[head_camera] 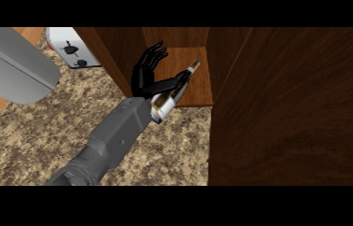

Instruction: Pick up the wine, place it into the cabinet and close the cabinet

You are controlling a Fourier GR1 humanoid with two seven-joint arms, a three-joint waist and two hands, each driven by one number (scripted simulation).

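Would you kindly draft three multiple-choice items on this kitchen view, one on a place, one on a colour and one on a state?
1. Where is the wine bottle?
A. at the cabinet's opening
B. on the toaster
C. flat on the counter

2. What colour is the robot hand?
A. white
B. black
C. red

3. How does the cabinet stand?
A. shut
B. open
C. missing its door

Answers: 1 A, the bottle's neck points over the cabinet floor. 2 B, the fingers and palm are black against the wood. 3 B, the door is swung out at the right and the inside shows.
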